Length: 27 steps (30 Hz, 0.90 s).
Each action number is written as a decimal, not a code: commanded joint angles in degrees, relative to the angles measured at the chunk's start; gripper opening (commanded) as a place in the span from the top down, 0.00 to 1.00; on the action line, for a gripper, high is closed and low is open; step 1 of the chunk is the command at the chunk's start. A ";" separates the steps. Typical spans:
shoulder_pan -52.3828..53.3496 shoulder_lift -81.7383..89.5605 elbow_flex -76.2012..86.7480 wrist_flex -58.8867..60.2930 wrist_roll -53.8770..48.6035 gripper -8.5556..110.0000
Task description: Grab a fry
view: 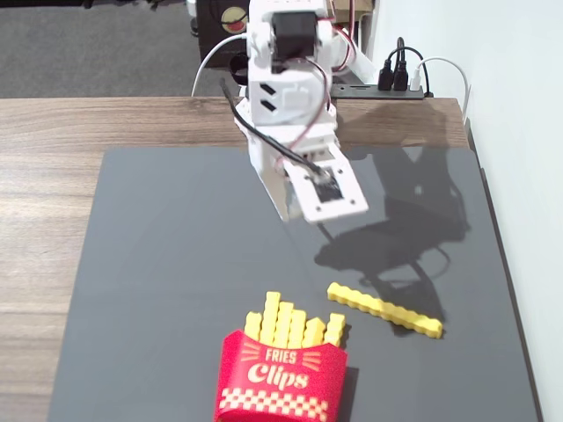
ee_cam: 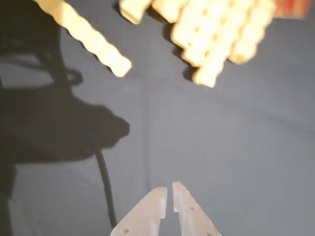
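The fry (view: 384, 310) is a long yellow crinkle-cut stick lying flat on the dark grey mat (view: 176, 264), right of the red carton. In the wrist view it (ee_cam: 86, 37) runs off the top left corner. My gripper (ee_cam: 170, 189) shows at the bottom of the wrist view, its two pale fingers together with only a thin slit and nothing between them. It hangs over bare mat, well short of the fry. In the fixed view the white arm (view: 290, 105) hovers above the mat's far part and hides the jaws.
A red "Fries Clips" carton (view: 281, 378) with a cluster of short yellow fries (ee_cam: 211, 34) stands at the mat's near edge. The arm's shadow (view: 396, 229) falls on the mat. A power strip with cables (view: 391, 86) lies at the back of the wooden table (view: 53, 176), and a wall (view: 519, 105) runs along the right.
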 commanded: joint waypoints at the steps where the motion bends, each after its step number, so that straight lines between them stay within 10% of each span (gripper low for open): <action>1: -1.32 -4.39 -7.38 -0.70 -2.99 0.92; 27: -7.12 -35.42 -31.46 -1.05 -20.30 0.66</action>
